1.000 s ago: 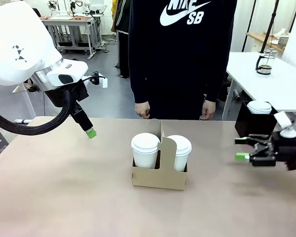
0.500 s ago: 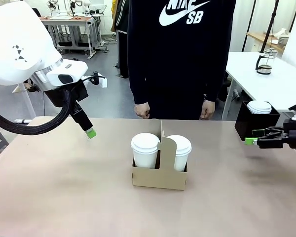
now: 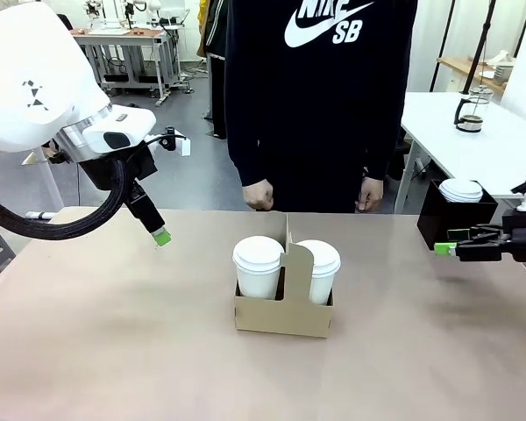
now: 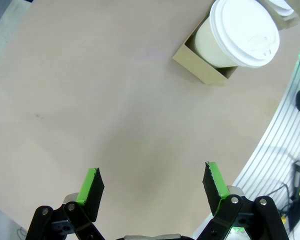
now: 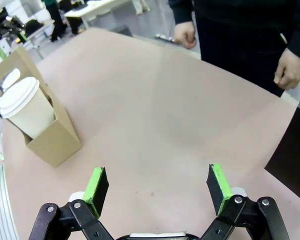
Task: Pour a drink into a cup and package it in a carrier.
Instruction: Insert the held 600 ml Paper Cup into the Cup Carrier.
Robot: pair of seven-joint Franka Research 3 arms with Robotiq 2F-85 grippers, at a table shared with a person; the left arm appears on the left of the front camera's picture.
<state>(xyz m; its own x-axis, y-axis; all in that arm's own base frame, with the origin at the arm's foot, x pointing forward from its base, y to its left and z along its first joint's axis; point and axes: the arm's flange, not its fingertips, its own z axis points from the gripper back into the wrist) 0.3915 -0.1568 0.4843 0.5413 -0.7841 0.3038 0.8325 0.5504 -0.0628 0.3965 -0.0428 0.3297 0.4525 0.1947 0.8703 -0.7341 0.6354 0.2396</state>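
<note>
The right claw [image 3: 445, 245], fingers spread and empty, has been raised and drawn back since a second ago; the spread left claw [image 3: 160, 236] and carrier [image 3: 283, 316] are unmoved.

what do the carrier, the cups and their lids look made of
Small brown carrier: matte cardboard, judging by its flat folded walls and cut handle tab. Tall white cups: likely paper, dull off-white sides. White lids: probably thin plastic, smooth with a moulded rim.
</note>
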